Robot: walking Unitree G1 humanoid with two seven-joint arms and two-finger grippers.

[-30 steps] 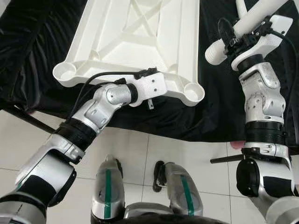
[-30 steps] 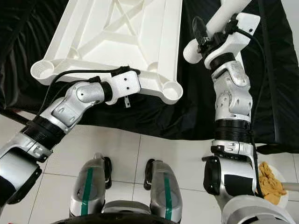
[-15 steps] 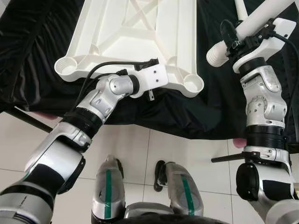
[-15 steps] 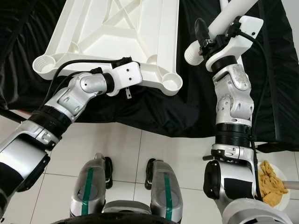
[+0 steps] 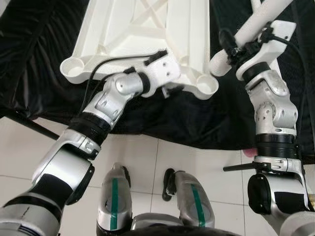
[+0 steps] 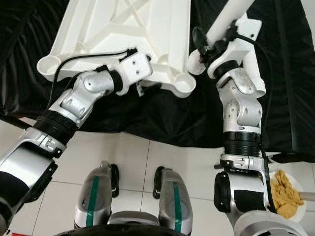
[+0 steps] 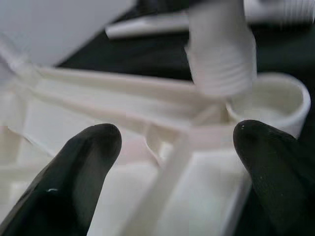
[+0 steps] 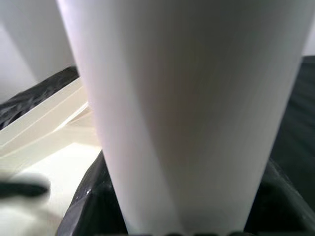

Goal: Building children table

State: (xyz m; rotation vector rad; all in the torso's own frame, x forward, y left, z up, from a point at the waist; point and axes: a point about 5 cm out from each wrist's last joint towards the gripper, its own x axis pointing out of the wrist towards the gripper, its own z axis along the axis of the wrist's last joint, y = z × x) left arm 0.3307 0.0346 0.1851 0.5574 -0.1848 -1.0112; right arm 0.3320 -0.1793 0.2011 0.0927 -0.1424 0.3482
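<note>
Black cloth (image 5: 44, 59) covers the upper part of your head views, draped over white floor tiles (image 5: 197, 162) that run across the lower half. On the cloth, upper centre, you have the white tabletop (image 5: 147, 34) lying underside up, its ribs crossing in an X and a round socket (image 5: 207, 87) at each near corner.

Your left gripper (image 7: 172, 162) reaches in from lower left to the near edge of the tabletop, right of centre. In its wrist view the two black fingers (image 7: 83, 167) stand wide apart over the ribs, holding nothing, with the right-hand socket just ahead.

Your right gripper (image 5: 236, 46) is in the upper right of the left eye view, clamped around a white leg (image 5: 256, 24) that slants up and off the top edge. The leg's ribbed lower end (image 5: 217, 64) hangs just above and beside the right-hand socket, tilted; you cannot tell whether it touches the rim. In the left wrist view that ribbed end (image 7: 219, 59) sits close above the socket cup.

At the lower right corner of the right eye view you can see a white plate (image 6: 295, 206) with a yellowish crumpled thing on it
</note>
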